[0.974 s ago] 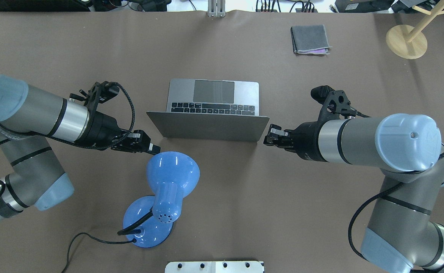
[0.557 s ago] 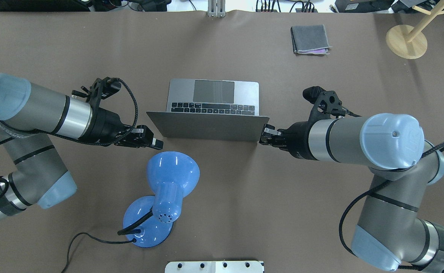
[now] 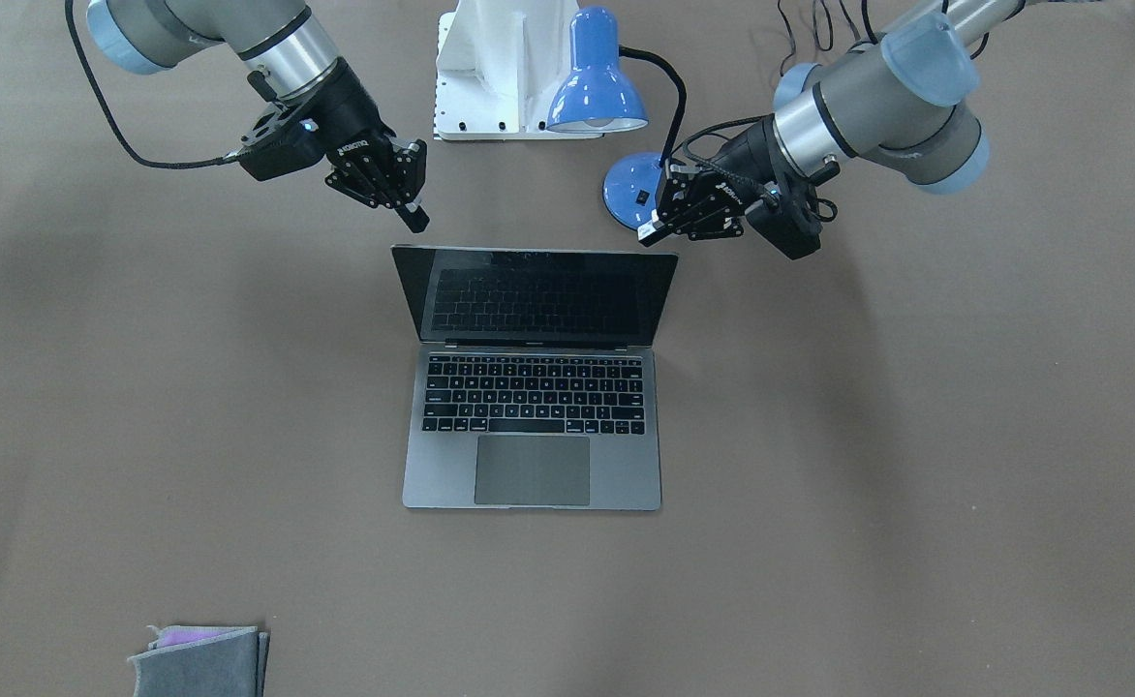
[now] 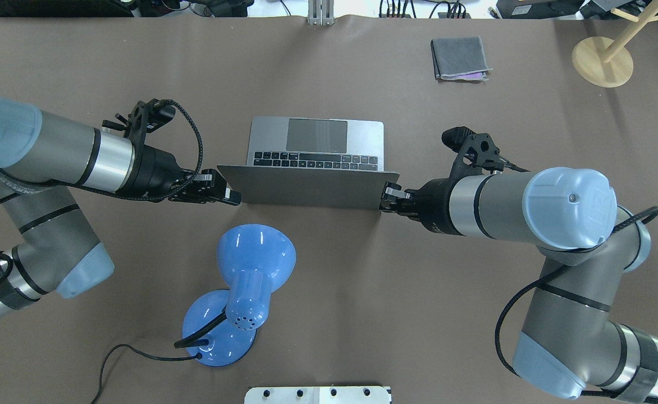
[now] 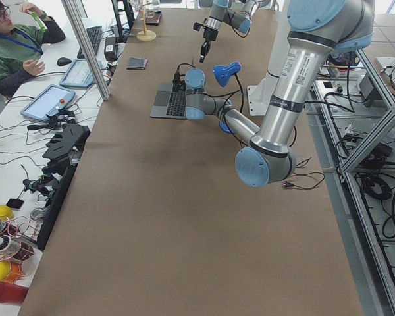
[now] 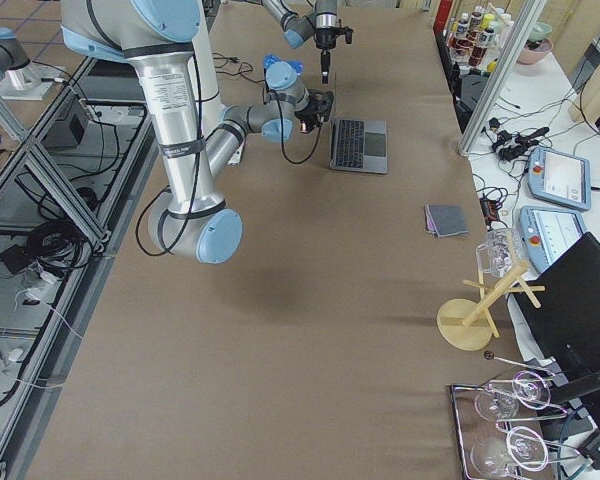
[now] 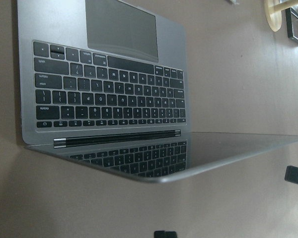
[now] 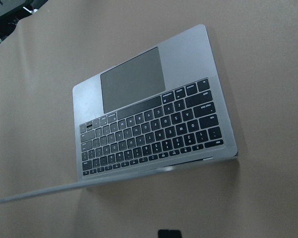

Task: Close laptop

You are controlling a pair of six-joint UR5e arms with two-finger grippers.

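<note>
Laptop [image 3: 534, 426]: set open in the middle of the brown table [image 3: 916, 436]. The keys and the trackpad are turned away from the robot. The lid is stood up on the robot's side of the base and is leaned back a little toward the robot. The screen is dark, and the keys are mirrored in it.
Left gripper [image 4: 231, 196]: held well above the table, just beside the top corner of the lid on the robot's left side. Its fingers are pressed together and nothing is held between them. Whether the lid is touched cannot be told.
Right gripper [image 4: 386, 195]: held just beside the other top corner of the lid, so that the lid is found between the two grippers. Its fingers are pressed together too, and nothing is held. Whether the lid is touched cannot be told.
Lamp [image 4: 253, 258]: a blue desk lamp is stood between the laptop and the robot, nearer the left arm. It is near the left gripper but apart from it.
Cloth [image 4: 459, 58]: a folded grey cloth is laid at the far side of the table, well apart from the laptop.
Wooden stand [image 4: 602, 60]: set near the far corner on the robot's right, past the cloth.
</note>
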